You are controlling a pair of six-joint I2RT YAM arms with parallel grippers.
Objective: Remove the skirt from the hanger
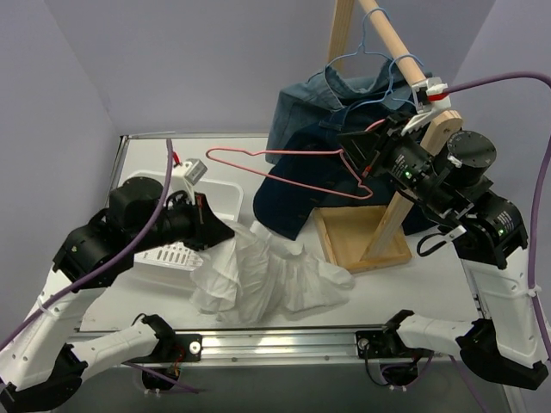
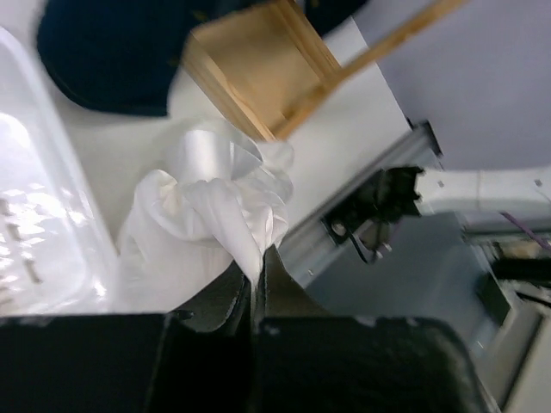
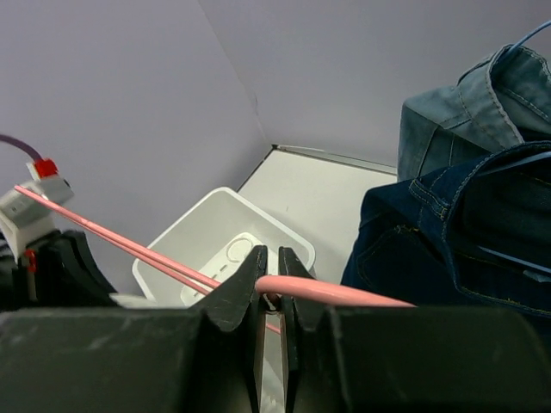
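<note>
The white pleated skirt (image 1: 269, 277) hangs from my left gripper, off the hanger. My left gripper (image 1: 224, 228) is shut on a fold of it; the left wrist view shows the fabric (image 2: 207, 206) pinched between the closed fingers (image 2: 280, 288). The pink-red wire hanger (image 1: 284, 170) is bare and held up in the air above the table. My right gripper (image 1: 362, 168) is shut on its neck. In the right wrist view the pink wire (image 3: 344, 293) passes between the closed jaws of that gripper (image 3: 269, 265).
A white plastic bin (image 1: 222, 191) stands behind the left gripper and also shows in the right wrist view (image 3: 176, 232). A wooden rack with a square base (image 1: 357, 237) carries a dark-blue denim garment (image 1: 297, 194), a light-blue denim shirt (image 1: 310, 103) and light-blue hangers (image 1: 370, 50).
</note>
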